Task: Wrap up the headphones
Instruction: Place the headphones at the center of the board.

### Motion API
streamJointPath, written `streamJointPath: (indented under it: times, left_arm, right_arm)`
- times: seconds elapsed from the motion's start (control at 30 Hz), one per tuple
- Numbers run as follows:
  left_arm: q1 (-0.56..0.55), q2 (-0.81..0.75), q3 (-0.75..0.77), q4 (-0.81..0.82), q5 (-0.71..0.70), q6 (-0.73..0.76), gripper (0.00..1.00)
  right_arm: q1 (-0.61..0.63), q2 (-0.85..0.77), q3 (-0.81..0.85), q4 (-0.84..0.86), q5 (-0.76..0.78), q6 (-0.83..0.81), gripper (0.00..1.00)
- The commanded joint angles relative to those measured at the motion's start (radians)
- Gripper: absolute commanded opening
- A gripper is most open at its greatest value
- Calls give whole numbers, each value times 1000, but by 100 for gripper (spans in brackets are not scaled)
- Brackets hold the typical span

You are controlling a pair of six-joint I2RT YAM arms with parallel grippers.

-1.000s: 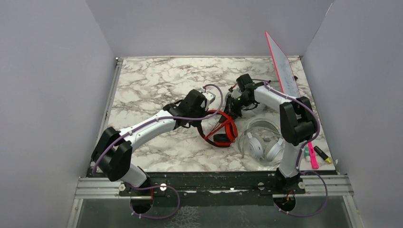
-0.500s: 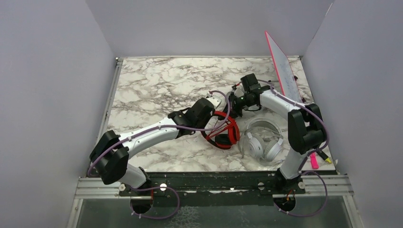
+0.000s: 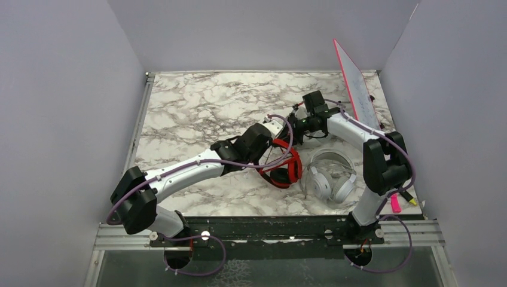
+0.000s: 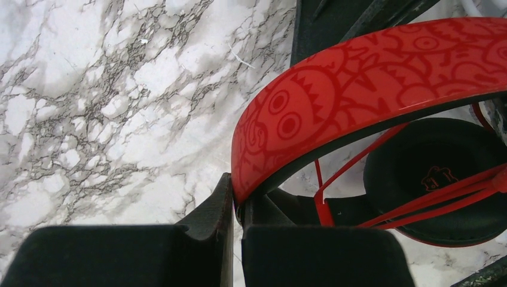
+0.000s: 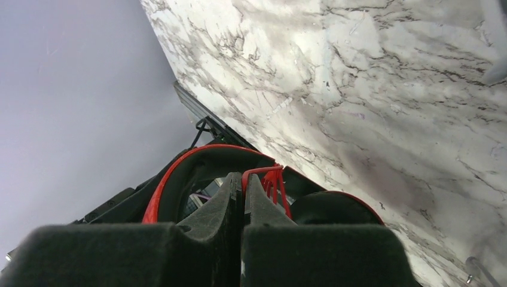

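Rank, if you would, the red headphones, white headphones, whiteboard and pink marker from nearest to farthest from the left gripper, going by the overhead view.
1. red headphones: headband clamped in the left gripper.
2. white headphones: to its right, nearer the bases.
3. whiteboard: far right, standing tilted.
4. pink marker: near right corner.

A robot test lab, set up as a boxed-in cell. Plain grey walls (image 3: 60,119) close the marble-patterned bench (image 3: 197,101) at 9, 12 and 3 o'clock. At 6 o'clock a metal rail (image 3: 119,237) carries two white, cabled robot arms (image 3: 185,169). A whiteboard (image 3: 357,89) leans at 2 o'clock.
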Motion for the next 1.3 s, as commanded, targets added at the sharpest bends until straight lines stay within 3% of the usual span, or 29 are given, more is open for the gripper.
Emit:
streamJointPath:
  times: [0.0,0.23,0.37,0.63,0.8,1.0,1.27]
  left_arm:
    - [-19,10,6,-131,20,3,0]
    - [-19,-32,-9,-137,-37,-27,0]
    - [-18,-75,-26,-128,-24,-27,0]
    - [-16,-105,-22,-149,-13,-20,0]
    - [-13,-124,-15,-145,-19,-42,0]
    - [-12,-151,23,-136,-31,-13,0]
    - [-12,-181,56,-158,-133,1,0]
  right_arm:
    - [-8,-84,19,89,18,46,1]
    - [-3,-178,-26,45,6,47,1]
    - [-4,-221,-73,77,14,-77,1]
    - [-4,-284,-147,249,-214,-331,1]
    - [-3,-287,-162,257,-333,-447,1]
    - [-2,-312,-221,347,-360,-438,2]
    - [-1,-401,-265,267,-276,-458,5]
